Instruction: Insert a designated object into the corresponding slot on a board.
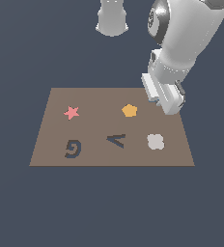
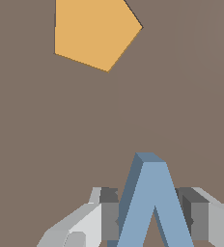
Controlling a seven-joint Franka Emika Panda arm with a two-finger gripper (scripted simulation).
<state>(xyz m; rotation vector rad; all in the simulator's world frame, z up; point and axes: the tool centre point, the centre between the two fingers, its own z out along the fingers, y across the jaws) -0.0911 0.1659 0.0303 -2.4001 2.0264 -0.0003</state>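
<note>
Brown across its whole face, the board [image 1: 111, 96] lies flat with 5 marks on it, read here from the exterior view's left to its right. First comes the pink star [image 1: 71, 113], with the dark G-shaped recess [image 1: 73, 148] just below it. In the middle sits the dark chevron slot [image 1: 117, 140], unfilled. Above it and slightly to the right is the orange pentagon [image 1: 129, 110], and furthest right the pale rounded piece [image 1: 155, 141].

The gripper [image 1: 169, 102] hangs over the board's far right corner. The wrist view shows the gripper [image 2: 152, 219] clamped on the light-blue chevron piece [image 2: 150, 202], 1 finger [image 2: 109, 214] pressed on each outer side, the chevron's apex pointing toward the pentagon [image 2: 94, 31].

Judged from this, the pick-up is done and the piece is lifted clear of the board; the carry, alignment and insertion are left. The slot opens sideways, so the piece probably needs turning to match before it goes down, though the exact angle cannot be read.

For room, the path from the gripper to the slot crosses bare board between the pentagon and the pale piece, which stand near the slot but apart from it. Those 2 are the things most likely to be clipped on a low pass. The board's right edge is close to the gripper; beyond all 4 edges only plain dark floor and the white robot show.
</note>
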